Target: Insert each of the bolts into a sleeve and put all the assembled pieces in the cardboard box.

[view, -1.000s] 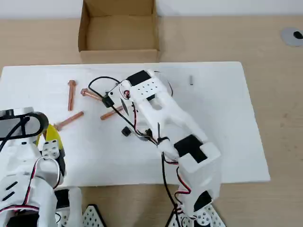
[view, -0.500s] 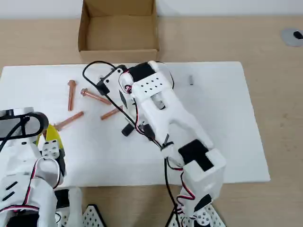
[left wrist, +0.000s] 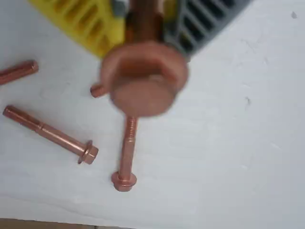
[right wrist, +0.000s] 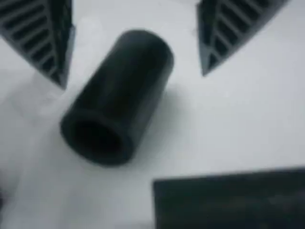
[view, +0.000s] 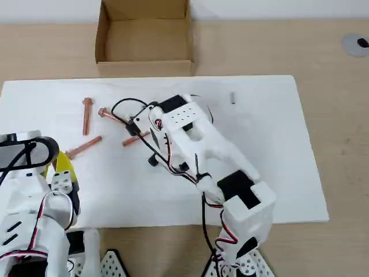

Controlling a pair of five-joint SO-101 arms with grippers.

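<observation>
Pale wooden bench point(view: 340, 115), smooth and matt, with a flat white sheet point(view: 288, 144) laid across its middle. Beyond the sheet's far edge, an open cardboard box point(view: 101, 40), brown, with straight walls. Grey round disc point(view: 354, 44) in the wood at far right. Small dark object point(view: 233, 98) on the far right part of the sheet.

Copper-coloured bolts with flanged hex heads, smooth shanks and threaded tips, scattered on the left of the sheet, well apart from the box. Leftmost bolt point(view: 86, 115) with its long axis running near to far, head at the far end. Slanted bolt point(view: 85, 146) nearer, running from near left to far right. Third bolt point(view: 109, 114) and fourth bolt point(view: 134, 139) partly under the right arm's cables.

Left end effector point(left wrist: 143, 24), one yellow ribbed finger and one grey, pinching the held bolt point(left wrist: 144, 78) by its shank above the sheet, head turned toward the wrist camera, shaft pointing away between the fingers.

Right end effector point(right wrist: 133, 76) with dark ribbed fingers spread wide, one on each side of the black sleeve point(right wrist: 119, 95), not closed on it. Sleeve a short, smooth, hollow cylinder, lying on its side on the sheet just near the fourth bolt, open bore showing at one end.
</observation>
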